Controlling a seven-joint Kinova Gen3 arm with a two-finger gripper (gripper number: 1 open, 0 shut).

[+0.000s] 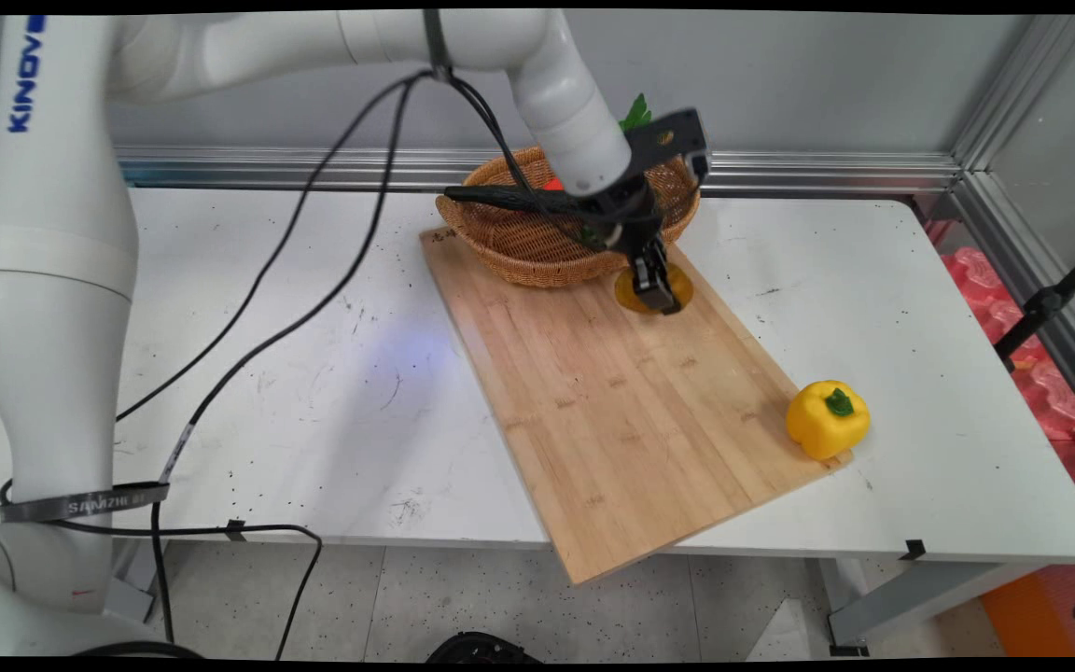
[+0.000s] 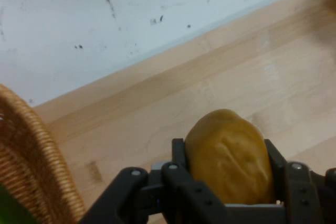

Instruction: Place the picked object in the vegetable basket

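**Main view: gripper clamped on a brownish-yellow lump at the board's far end**

Leftmost, a wicker basket (image 1: 537,245) with something red and green inside, resting on the far corner of a wooden cutting board (image 1: 621,411). Just right of it, the gripper (image 1: 655,297) a little above the board, fingers closed around a rounded brownish-yellow lump (image 2: 229,156). Farther right, a yellow bell pepper (image 1: 828,419) at the board's right edge, on its near corner.
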